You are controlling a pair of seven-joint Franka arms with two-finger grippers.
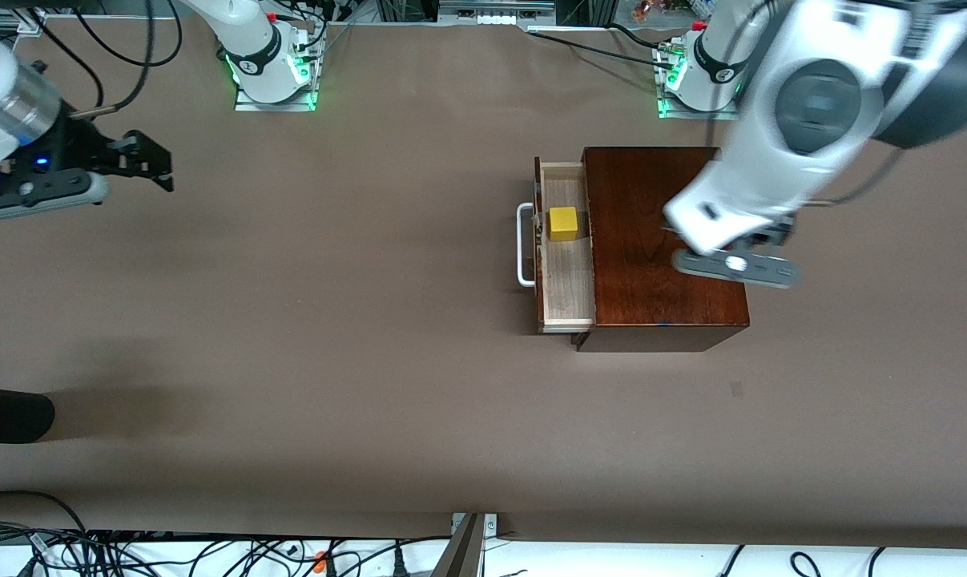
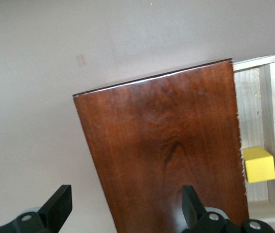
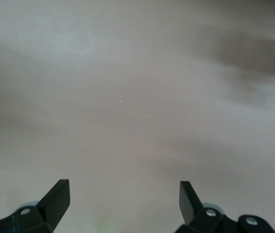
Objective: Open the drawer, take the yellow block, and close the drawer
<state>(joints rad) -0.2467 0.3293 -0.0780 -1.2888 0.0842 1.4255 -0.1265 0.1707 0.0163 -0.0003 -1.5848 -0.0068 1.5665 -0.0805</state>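
Yellow block (image 1: 563, 223) sits inside the drawer (image 1: 567, 280), which stands pulled out of the dark reddish-brown wooden box (image 1: 663, 240) toward the right arm's end of the table, its white bar handle (image 1: 523, 244) leading. So the opening step looks done, while taking the block and closing the drawer are left. Left gripper (image 2: 123, 211) hangs over the top of the box with its fingers spread wide and nothing between them; the block shows beside it in the left wrist view, not yet under the fingers. Right gripper (image 1: 143, 164) waits over bare brown table (image 1: 331, 320) at its own end, well apart from the box, fingers spread and empty.
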